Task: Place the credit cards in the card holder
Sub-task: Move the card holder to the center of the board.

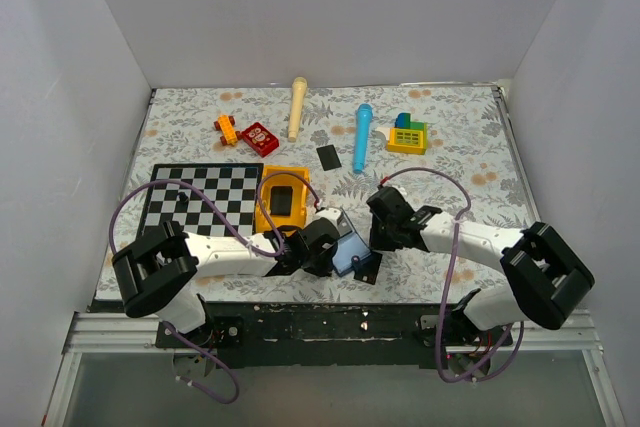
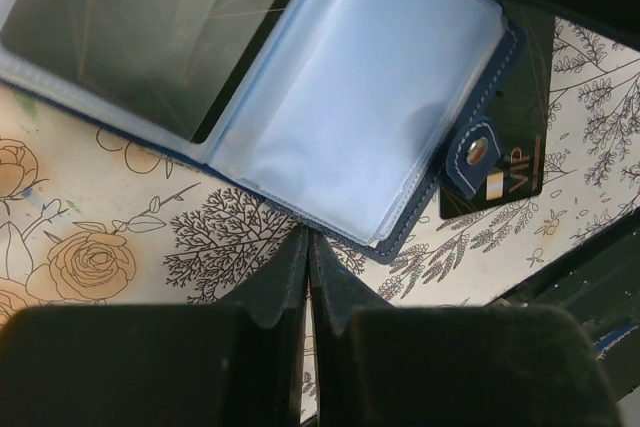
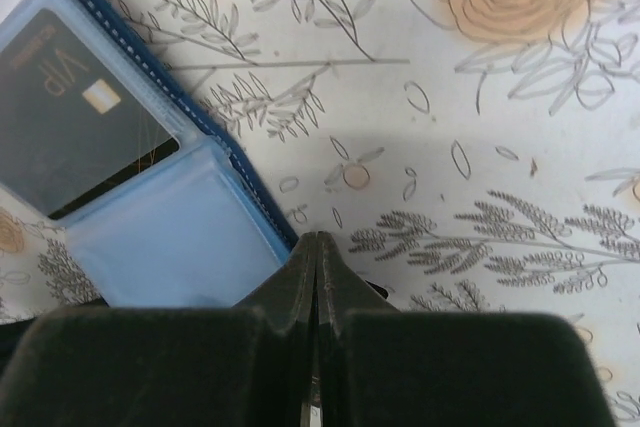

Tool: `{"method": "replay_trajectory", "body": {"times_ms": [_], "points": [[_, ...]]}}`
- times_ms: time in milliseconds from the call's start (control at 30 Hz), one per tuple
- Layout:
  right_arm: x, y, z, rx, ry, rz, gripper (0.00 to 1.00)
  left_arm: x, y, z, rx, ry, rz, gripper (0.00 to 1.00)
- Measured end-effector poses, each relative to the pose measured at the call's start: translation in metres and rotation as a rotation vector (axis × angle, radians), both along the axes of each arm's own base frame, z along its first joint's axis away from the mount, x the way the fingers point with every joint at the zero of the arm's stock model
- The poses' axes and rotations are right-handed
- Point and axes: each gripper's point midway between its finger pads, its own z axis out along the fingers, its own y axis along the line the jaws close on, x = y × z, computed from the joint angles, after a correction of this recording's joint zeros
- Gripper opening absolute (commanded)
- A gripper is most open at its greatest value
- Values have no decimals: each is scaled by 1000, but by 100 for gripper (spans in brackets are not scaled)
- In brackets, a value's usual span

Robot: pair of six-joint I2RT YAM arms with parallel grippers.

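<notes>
The card holder (image 1: pixel 351 255) lies open on the flowered cloth between my two grippers, its light blue clear pockets facing up (image 2: pixel 350 107). One black credit card marked VIP (image 3: pixel 70 117) sits inside a pocket. Another VIP credit card (image 2: pixel 515 162) lies on the cloth, partly under the holder's snap tab (image 1: pixel 366 269). My left gripper (image 2: pixel 307 237) is shut on the holder's near edge. My right gripper (image 3: pixel 318 239) is shut and empty, at the holder's blue stitched edge (image 3: pixel 250 187). A third flat black card (image 1: pixel 328 157) lies farther back.
An orange tray (image 1: pixel 268 209) with a black piece in it sits left of the holder, beside a checkerboard (image 1: pixel 195 197). Further back are a blue tube (image 1: pixel 362 135), a cream stick (image 1: pixel 297 105), a red block (image 1: pixel 260 138), an orange toy (image 1: pixel 226 128) and a yellow-green block toy (image 1: pixel 408 134).
</notes>
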Motion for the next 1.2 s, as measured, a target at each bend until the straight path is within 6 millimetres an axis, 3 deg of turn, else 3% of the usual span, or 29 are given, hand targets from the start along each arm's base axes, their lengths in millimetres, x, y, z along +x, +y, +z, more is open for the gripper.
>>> {"method": "replay_trajectory", "body": {"times_ms": [267, 433, 700, 833, 1200], "points": [[25, 17, 1, -8, -33, 35, 1, 2, -1, 0, 12, 2, 0, 0], [31, 17, 2, -7, -39, 29, 1, 10, 1, 0, 12, 6, 14, 0], [37, 8, 15, 17, -70, -14, 1, 43, 10, 6, -24, -17, 77, 0], [44, 2, 25, 26, -100, -42, 1, 44, 1, 7, -51, -15, 49, 0], [33, -12, 12, -18, -55, -71, 1, 44, -16, 7, -97, 0, 9, 0]]}}
